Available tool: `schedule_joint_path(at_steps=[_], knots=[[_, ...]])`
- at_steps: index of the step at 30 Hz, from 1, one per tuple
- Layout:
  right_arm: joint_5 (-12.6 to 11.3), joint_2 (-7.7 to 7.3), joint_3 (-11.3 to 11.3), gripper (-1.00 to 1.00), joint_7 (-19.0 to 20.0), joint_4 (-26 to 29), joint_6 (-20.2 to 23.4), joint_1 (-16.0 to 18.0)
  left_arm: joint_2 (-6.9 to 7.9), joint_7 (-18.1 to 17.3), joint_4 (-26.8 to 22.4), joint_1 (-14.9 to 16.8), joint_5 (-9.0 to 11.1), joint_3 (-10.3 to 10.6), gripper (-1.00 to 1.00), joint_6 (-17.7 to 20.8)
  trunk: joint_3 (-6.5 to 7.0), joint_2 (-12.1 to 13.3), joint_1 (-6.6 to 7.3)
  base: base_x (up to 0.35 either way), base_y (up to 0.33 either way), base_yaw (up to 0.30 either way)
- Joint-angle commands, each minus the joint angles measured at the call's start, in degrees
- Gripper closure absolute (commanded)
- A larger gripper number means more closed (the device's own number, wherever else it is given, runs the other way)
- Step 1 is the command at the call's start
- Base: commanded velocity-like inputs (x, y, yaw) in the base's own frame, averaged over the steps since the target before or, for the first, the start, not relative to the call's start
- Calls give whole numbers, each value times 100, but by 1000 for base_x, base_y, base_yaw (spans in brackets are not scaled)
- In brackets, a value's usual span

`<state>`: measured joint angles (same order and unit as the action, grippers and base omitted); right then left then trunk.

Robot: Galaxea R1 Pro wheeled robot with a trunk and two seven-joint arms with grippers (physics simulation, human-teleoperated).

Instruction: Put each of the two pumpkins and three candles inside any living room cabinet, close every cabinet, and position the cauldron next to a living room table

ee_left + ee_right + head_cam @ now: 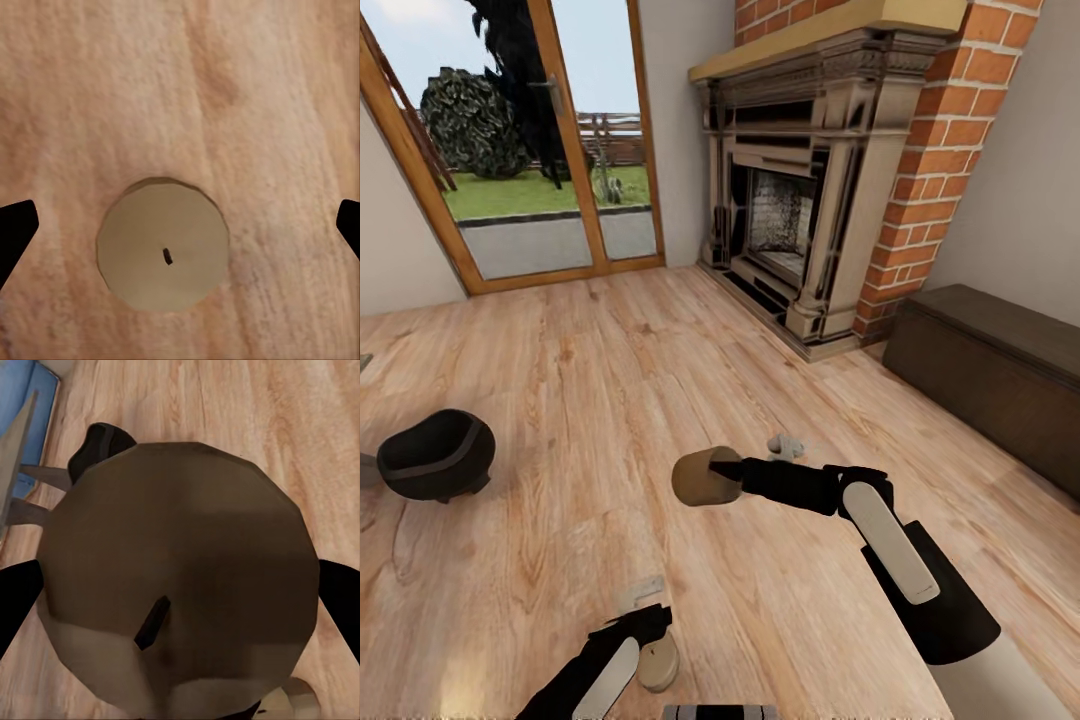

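My right gripper (722, 478) is shut on a beige-tan candle (704, 477), held above the wood floor. In the right wrist view that candle (180, 585) sits between the dark fingers (15, 604), its wick end facing the camera. A second candle (658, 666) stands on the floor by my left gripper (648, 635). The left wrist view looks straight down on this candle (163, 247), with my left gripper (180, 225) open above it and a fingertip on either side. The black cauldron (435, 455) sits on the floor at the left. The dark-brown cabinet (1000, 365) stands shut at the right wall.
A red-brick fireplace (810, 190) stands ahead, with a glass garden door (540, 140) to its left. A small grey object (785, 445) lies on the floor beyond the held candle. Behind that candle in the right wrist view are the cauldron (101, 442) and a blue sofa (22, 405).
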<state>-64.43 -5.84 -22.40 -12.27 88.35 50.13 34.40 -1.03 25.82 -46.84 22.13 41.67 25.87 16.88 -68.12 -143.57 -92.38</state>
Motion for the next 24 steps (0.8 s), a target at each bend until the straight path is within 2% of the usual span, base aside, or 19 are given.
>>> schedule_joint_path(at_steps=[1, 15, 24], knots=[[-70, -4, -7, 100, -48, 7, -1, 5, 5, 46, -31, 6, 41, 16, -100, 10, -28, -4, -1, 0, 0, 0], [-70, -4, -2, 100, -30, -18, -9, 5, 56, 75, -80, 167, 34, 4, -100, 75, -338, -23, -37, 0, 0, 0], [-70, -4, -1, 100, -30, -31, -12, 5, 16, 98, -165, 246, 32, 13, -100, 135, -537, -35, -60, 0, 0, 0]])
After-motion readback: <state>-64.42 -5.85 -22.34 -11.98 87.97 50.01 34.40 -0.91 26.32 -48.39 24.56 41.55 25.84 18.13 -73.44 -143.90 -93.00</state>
